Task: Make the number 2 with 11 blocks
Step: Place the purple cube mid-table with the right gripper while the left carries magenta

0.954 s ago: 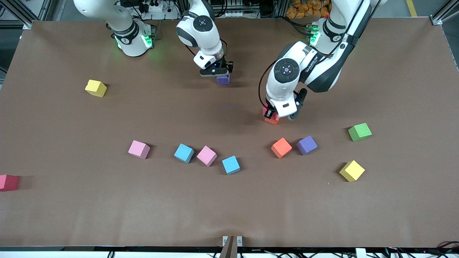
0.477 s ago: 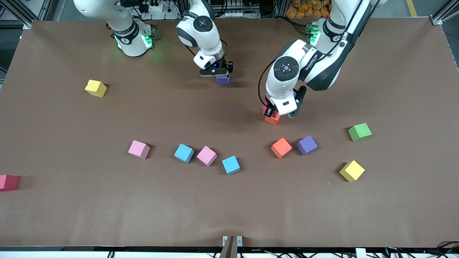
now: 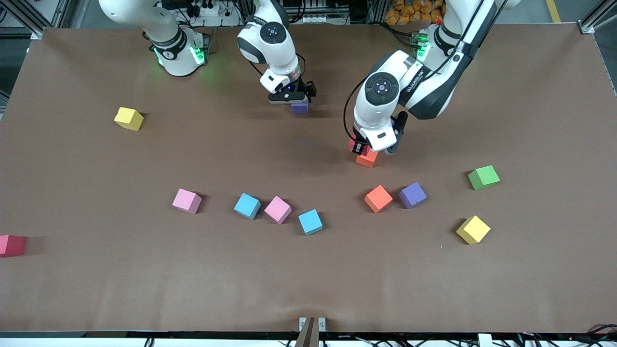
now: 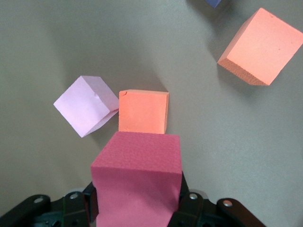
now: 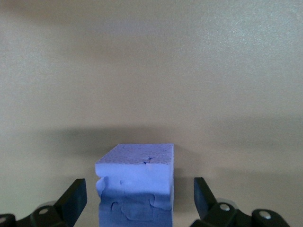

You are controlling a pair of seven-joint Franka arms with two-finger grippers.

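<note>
Pink foam is what your left gripper (image 4: pixel 137 210) is clenched on: a deep pink block (image 4: pixel 137 182), hanging well above the worktop (image 3: pixel 144 289). The relation to mind is this block against the orange block (image 3: pixel 366 160). On the front view's clock face, with twelve toward the robot bases, the held block sits at twelve o'clock of the orange one, well above it. Its faces look nearly square to the orange block's. Being a cube, it has no long axis for you to line up. A pale pink block (image 4: pixel 85 105), turned at an angle, touches the orange one at a corner.

Your right gripper (image 3: pixel 291 98) stands wide open around a purple block (image 5: pixel 135 182). That block rests on the worktop at about ten o'clock of the orange one, well apart, with a gap on each side of it.

The surface is flat, matte brown, and bare around both spots. I judge that you have room to lower straight down. Most of the remaining loose blocks lie toward six o'clock, well apart from both grippers.
</note>
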